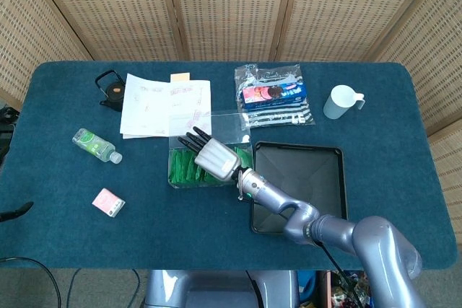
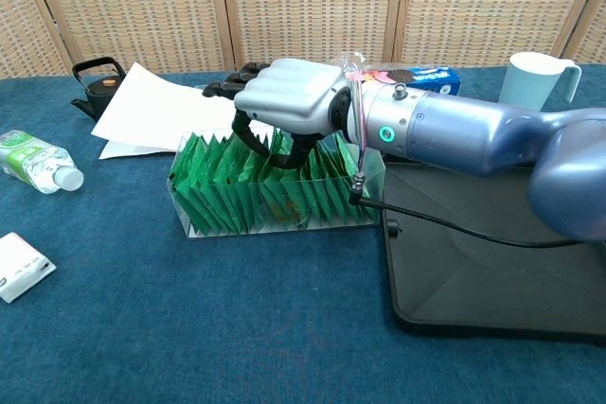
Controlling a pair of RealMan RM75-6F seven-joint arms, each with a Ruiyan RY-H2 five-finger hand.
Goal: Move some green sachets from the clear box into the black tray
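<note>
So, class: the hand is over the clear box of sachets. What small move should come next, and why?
Probably lift the right hand with the green sachet it has pinched. It hovers over the clear box with a green sachet pinched between its fingers, and the black tray holds no sachets.
</note>
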